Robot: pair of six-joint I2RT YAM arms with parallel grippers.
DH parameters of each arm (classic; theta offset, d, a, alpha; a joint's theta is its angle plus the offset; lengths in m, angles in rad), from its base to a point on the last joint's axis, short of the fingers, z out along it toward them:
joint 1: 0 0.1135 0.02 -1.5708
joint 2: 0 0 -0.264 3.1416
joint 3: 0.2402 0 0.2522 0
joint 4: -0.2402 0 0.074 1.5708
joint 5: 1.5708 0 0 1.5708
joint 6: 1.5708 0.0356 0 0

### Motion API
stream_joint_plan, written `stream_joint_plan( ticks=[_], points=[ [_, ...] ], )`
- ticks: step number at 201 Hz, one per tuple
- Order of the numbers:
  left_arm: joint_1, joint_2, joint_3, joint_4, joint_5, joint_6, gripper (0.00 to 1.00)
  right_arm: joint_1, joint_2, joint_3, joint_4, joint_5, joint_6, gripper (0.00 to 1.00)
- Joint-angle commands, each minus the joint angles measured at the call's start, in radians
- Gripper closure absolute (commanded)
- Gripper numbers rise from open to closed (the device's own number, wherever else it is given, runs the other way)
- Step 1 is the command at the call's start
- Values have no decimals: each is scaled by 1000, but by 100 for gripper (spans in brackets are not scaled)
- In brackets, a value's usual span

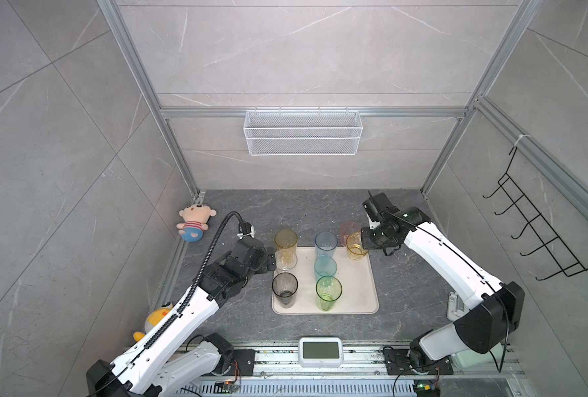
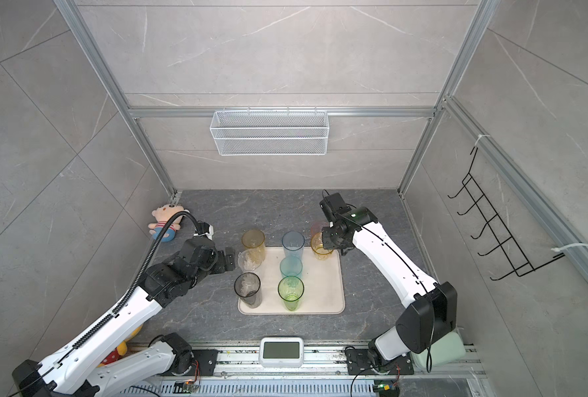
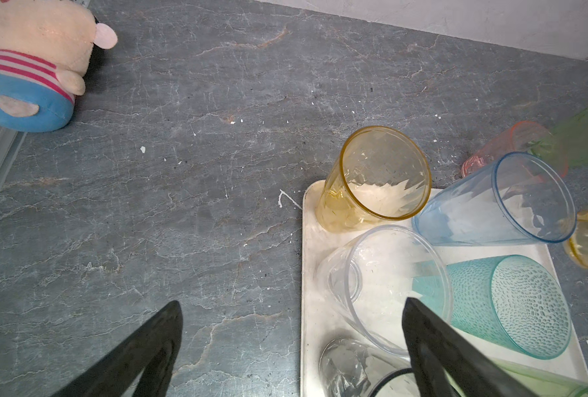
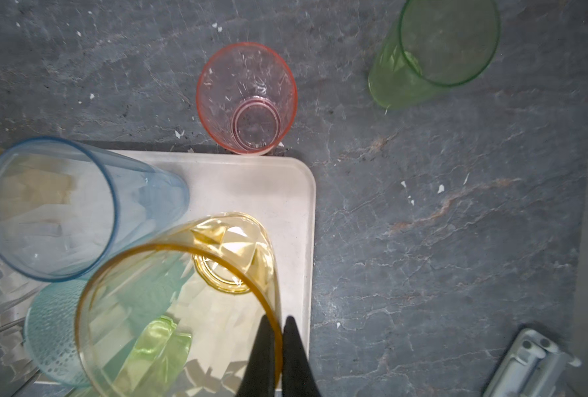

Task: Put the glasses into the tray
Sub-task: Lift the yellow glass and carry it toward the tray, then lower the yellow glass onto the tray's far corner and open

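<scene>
- Grey veined stone tabletop [image 1: 302, 206] fills a tiled booth, and the tray [image 1: 356, 292] lies at its centre in both top views.
- Six glasses stand on the tray. The pink tumbler [image 4: 247, 99] waits on the stone just past the tray's 1 o'clock corner, and a green tumbler [image 4: 433, 55] stands farther out.
- The right gripper [image 4: 277, 321] pinches the rim of the yellow tumbler [image 4: 182, 309] over that corner, one finger inside and one outside. Its base is lifted clear of the tray.
- The left gripper [image 3: 290, 304] is spread wide and empty at the tray's 10 o'clock edge, just beside the clear tumbler [image 3: 385, 285].
- To do this step well, I would lower the yellow tumbler upright, with its base fully inside the rim and clear of the blue tumbler [image 4: 51, 206].
- I would release it only once it is seated, then lift straight up.
</scene>
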Motion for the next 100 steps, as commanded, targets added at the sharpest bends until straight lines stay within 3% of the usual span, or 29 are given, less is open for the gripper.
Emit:
stream_joint_plan(
  ticks=[1,100],
  points=[
    [5,-21,14,24,14,-19,0,-7,-34,-75,114,-26,46,100],
    [5,-16,18,24,14,-16,0,-50,17,-292,344,-41,55,100]
  ],
)
